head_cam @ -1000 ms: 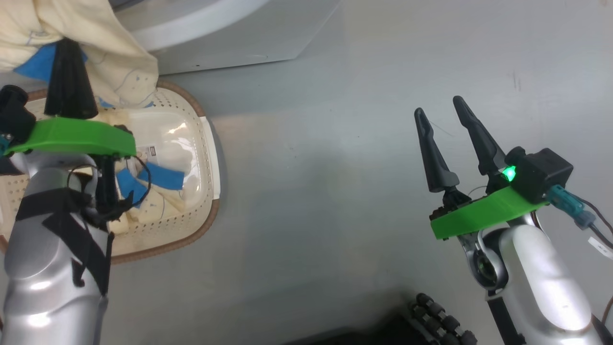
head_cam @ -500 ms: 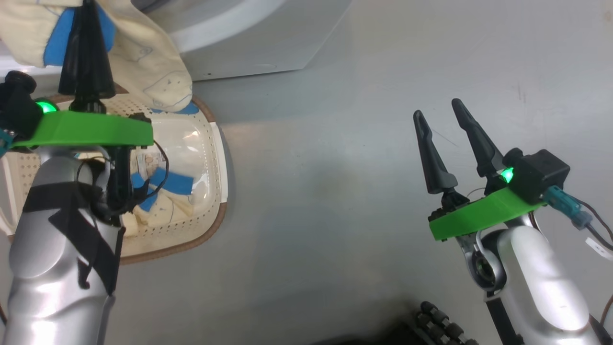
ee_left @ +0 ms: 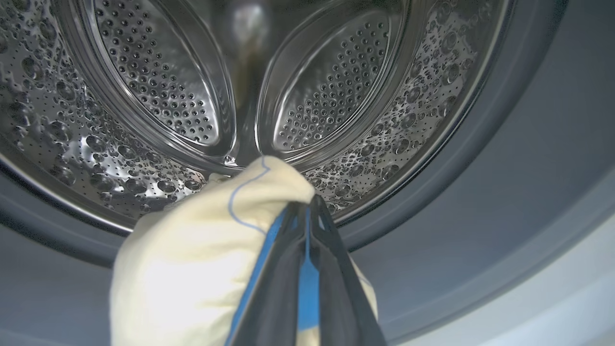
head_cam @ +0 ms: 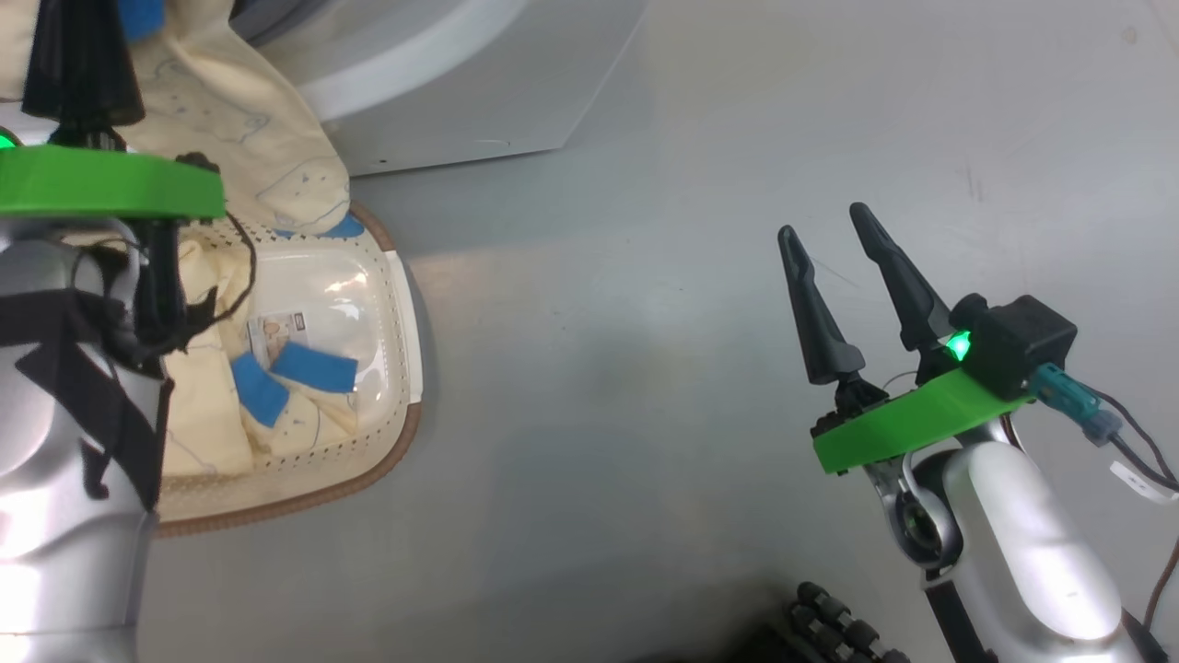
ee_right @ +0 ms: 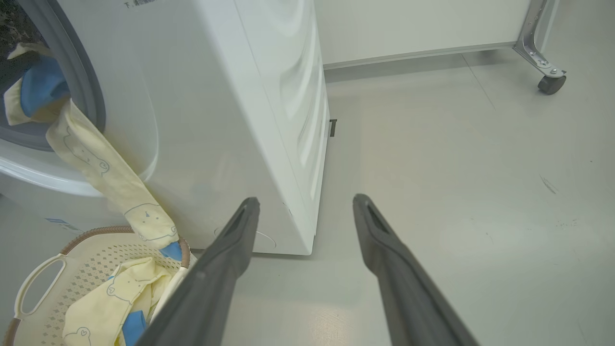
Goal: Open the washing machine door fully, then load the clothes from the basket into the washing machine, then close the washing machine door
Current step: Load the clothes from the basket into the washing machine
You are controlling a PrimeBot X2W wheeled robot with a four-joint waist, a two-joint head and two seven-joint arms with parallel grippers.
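Left gripper [ee_left: 310,205] pinches the clothes [ee_left: 192,259], bunched at its ten o'clock, above the washing machine [ee_left: 480,158] rim at six o'clock; roomy drum [ee_left: 158,86] beyond. Right gripper [head_cam: 825,224] gapes, empty.

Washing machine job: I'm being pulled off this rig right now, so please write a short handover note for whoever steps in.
Left gripper: shut on a cream garment, held at the mouth of the washing machine, facing the drum. The garment's tail hangs down to the basket.
Right gripper: open, empty, over bare floor.
Done: the machine's mouth is open and one garment is at it.
Left: release that garment inside, move the other clothes over from the basket, then shut the machine.
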